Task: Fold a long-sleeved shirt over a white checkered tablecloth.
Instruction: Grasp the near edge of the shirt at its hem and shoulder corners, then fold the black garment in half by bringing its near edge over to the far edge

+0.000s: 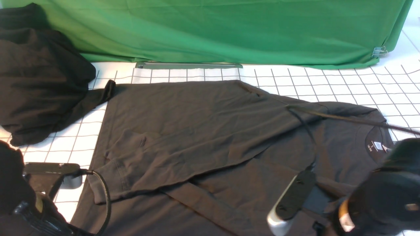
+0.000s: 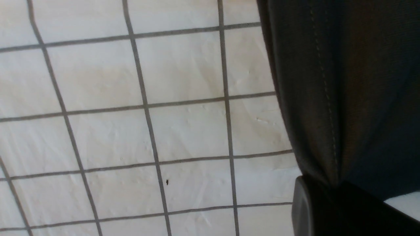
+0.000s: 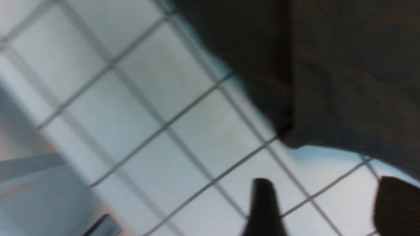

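front view: white checkered tablecloth (image 1: 328, 85) lies before a green cloth (image 1: 229, 29).

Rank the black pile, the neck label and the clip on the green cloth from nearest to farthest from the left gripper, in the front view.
1. Black pile, just behind the left gripper, far left.
2. Neck label, across the shirt, on the right.
3. Clip, back right corner, on the green cloth.

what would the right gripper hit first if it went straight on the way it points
Most likely the long-sleeved shirt: the right gripper, jaws open and empty, points at its edge lying just ahead on the white checkered tablecloth. Depth is unclear, so it could touch the cloth first.
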`<act>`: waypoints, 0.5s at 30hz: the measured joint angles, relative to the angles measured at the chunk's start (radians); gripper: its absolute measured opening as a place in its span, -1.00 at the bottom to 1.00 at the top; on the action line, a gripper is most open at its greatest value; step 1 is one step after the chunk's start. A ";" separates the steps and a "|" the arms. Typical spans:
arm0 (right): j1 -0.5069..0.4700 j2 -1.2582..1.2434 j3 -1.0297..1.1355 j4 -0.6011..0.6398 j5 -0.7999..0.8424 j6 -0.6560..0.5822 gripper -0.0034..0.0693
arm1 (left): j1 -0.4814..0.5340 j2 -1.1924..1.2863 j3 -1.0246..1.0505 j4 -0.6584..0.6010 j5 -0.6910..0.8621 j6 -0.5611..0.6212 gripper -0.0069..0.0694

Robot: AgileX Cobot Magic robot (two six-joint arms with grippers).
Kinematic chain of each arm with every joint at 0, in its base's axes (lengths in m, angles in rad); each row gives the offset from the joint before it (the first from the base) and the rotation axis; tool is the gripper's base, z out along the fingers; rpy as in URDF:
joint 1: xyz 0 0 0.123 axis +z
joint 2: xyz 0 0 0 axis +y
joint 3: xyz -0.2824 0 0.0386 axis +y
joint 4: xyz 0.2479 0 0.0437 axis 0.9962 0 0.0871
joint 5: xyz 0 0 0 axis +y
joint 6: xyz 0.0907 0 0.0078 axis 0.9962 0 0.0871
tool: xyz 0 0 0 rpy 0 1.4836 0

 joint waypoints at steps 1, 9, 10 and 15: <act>0.002 0.051 0.000 -0.018 -0.031 0.025 0.58 | 0.000 0.000 0.000 0.000 0.000 0.000 -0.77; 0.002 0.224 -0.010 -0.044 -0.089 0.045 0.35 | 0.000 0.000 0.000 0.000 -0.002 0.000 -0.77; 0.002 0.230 -0.014 -0.054 -0.084 0.044 0.21 | 0.000 0.000 0.000 0.000 -0.002 0.000 -0.77; 0.009 0.221 -0.018 -0.085 -0.046 0.041 -0.71 | 0.000 -0.011 0.000 -0.002 0.037 0.003 -0.77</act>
